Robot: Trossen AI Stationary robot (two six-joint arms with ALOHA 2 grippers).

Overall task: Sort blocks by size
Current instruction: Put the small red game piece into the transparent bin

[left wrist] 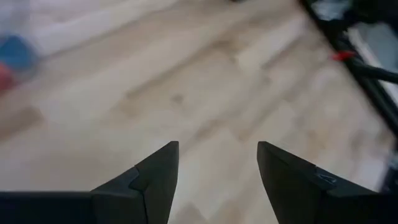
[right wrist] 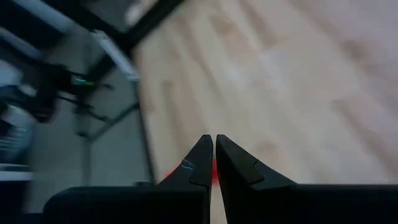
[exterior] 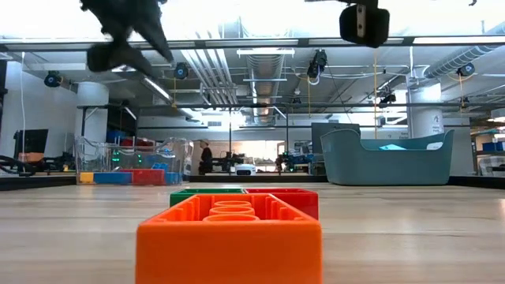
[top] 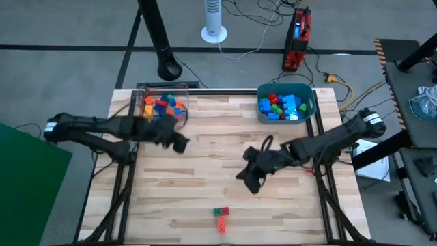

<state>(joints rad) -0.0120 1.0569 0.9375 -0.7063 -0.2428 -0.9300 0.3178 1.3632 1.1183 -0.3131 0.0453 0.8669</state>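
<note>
Non-task items noted.
We observe a teal tub (top: pixel 308 102) far right, a clear plastic box (top: pixel 145 92) far left, on the wooden table (top: pixel 205 198).

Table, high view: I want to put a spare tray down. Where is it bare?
Bare: the near left corner, beside the loose blocks, and the strip between clear box and teal tub. Crowded: mid-table under left gripper and right gripper.

Bright ceiling lights (exterior: pixel 237 31) glare overhead; both wrist views are motion-blurred, tabletop (left wrist: pixel 205 93) soft.

No readable text, labels, brands, numbers or signs appear in any view; distant room details are perhaps too small to read.
</note>
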